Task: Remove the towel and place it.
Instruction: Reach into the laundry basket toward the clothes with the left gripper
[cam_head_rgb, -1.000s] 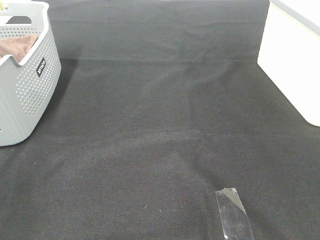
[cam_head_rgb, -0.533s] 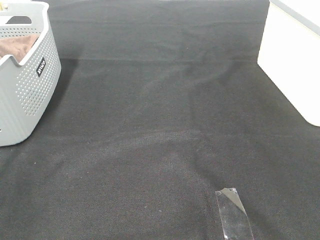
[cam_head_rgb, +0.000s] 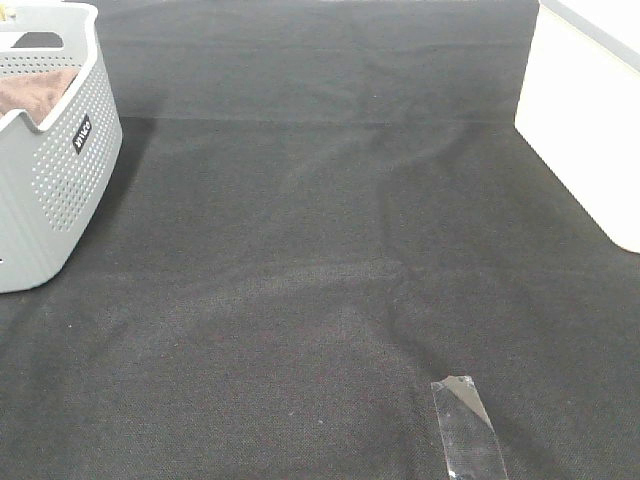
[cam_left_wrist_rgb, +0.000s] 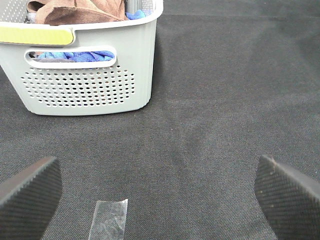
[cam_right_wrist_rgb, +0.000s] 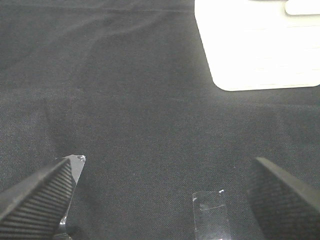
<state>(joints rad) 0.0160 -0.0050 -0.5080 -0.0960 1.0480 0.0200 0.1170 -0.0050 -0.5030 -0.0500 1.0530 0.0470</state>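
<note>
The brown towel (cam_head_rgb: 32, 92) lies inside a grey perforated basket (cam_head_rgb: 55, 190) at the far left of the table. It also shows in the left wrist view (cam_left_wrist_rgb: 80, 10), heaped in the basket (cam_left_wrist_rgb: 90, 85) above some blue cloth (cam_left_wrist_rgb: 75, 55). My left gripper (cam_left_wrist_rgb: 157, 192) is open and empty, high over the black cloth, short of the basket. My right gripper (cam_right_wrist_rgb: 160, 192) is open and empty over the black cloth. Neither arm shows in the exterior high view.
A white box (cam_head_rgb: 585, 120) stands at the right edge, also in the right wrist view (cam_right_wrist_rgb: 255, 45). Strips of clear tape (cam_head_rgb: 466, 425) lie on the black table cloth (cam_head_rgb: 320, 250) near the front.
</note>
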